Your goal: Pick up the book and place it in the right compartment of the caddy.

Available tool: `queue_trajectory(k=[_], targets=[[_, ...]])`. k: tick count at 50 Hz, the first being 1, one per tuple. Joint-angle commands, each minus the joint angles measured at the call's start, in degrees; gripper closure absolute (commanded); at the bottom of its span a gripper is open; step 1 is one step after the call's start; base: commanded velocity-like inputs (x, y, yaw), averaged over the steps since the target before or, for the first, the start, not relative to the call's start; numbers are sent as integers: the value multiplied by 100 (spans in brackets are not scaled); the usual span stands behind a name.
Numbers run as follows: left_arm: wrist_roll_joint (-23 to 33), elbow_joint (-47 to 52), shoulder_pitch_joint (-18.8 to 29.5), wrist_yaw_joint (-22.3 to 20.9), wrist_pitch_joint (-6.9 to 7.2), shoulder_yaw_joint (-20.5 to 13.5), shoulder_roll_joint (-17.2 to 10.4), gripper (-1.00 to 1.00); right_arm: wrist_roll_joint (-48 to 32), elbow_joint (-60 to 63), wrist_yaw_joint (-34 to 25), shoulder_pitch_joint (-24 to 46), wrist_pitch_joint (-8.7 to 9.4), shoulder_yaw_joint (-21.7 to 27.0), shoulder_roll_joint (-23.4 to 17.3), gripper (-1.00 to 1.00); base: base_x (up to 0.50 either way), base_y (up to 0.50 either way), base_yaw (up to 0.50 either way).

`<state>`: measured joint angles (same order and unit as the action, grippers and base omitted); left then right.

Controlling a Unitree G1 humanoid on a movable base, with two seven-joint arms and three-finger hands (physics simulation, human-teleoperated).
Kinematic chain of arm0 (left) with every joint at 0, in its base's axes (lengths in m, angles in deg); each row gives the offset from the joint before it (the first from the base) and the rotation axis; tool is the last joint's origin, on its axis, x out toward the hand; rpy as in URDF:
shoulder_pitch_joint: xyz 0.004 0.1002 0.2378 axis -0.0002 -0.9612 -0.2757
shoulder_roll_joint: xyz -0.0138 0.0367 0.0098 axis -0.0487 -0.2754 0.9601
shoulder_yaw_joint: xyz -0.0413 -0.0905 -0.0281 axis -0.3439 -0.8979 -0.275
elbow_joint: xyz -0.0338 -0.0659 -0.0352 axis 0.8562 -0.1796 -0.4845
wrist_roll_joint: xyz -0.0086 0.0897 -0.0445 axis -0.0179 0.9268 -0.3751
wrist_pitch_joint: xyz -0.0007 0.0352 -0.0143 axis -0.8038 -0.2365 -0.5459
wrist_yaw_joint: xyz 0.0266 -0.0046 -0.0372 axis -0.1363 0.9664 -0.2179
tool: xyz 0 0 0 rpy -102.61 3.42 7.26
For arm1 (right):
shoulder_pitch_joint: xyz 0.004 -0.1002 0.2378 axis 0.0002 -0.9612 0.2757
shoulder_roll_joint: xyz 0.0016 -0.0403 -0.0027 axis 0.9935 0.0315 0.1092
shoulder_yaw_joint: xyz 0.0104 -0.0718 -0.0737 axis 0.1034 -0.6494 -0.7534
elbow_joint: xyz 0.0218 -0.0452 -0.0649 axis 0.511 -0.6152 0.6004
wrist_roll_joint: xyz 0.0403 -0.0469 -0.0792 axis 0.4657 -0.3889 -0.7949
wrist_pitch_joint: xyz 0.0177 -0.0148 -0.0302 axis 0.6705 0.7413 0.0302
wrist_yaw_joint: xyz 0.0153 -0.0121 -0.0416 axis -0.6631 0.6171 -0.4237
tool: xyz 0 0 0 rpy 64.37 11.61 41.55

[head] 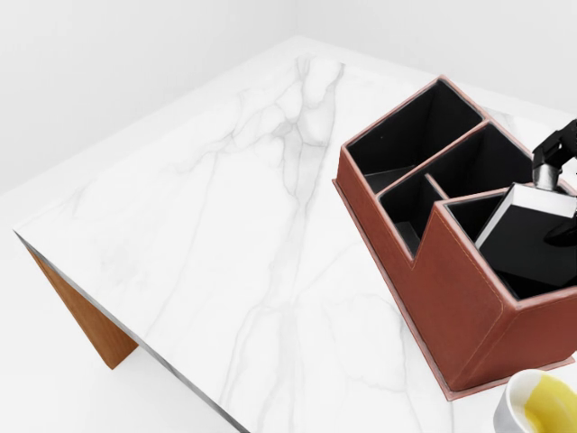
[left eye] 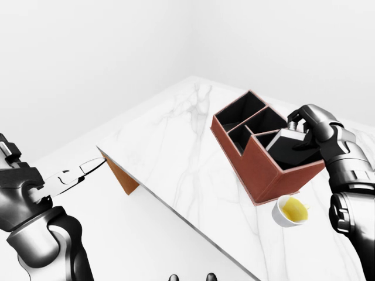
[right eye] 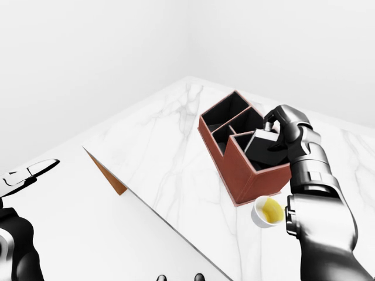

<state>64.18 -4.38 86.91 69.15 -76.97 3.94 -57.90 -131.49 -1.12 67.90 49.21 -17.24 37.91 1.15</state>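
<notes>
A white marble desk (head: 225, 234) with faint grey veining is filling most of the head view, resting on a brown wooden base (head: 86, 316) showing under its left corner. Plain white walls (left eye: 117, 52) and a white floor (left eye: 152, 246) are surrounding it, evenly lit.

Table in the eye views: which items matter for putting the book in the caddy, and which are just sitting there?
Part of the job:
- book, black, tilted, partly inside the caddy's large compartment
- caddy, brown with black lining
- right hand, fingers at the book's upper edge

Lying about:
- cup of yellow liquid, beside the caddy
- left hand, off the marble table, holding nothing
</notes>
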Motion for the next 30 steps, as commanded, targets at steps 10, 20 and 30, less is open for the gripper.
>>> queue_trajectory(k=[10, 20, 30], targets=[[10, -11, 5, -3, -4, 6, 2, -100, -154, -270, 316, 116, 0, 60, 87, 100, 0, 0, 0], [15, -34, 7, 3, -25, 12, 2, -100, -168, -364, 374, 138, 0, 36, 114, 100, 0, 0, 0], [16, -46, 13, 8, -30, 16, -2, -100, -191, -425, 422, 130, 0, 21, 105, 100, 0, 0, 0]])
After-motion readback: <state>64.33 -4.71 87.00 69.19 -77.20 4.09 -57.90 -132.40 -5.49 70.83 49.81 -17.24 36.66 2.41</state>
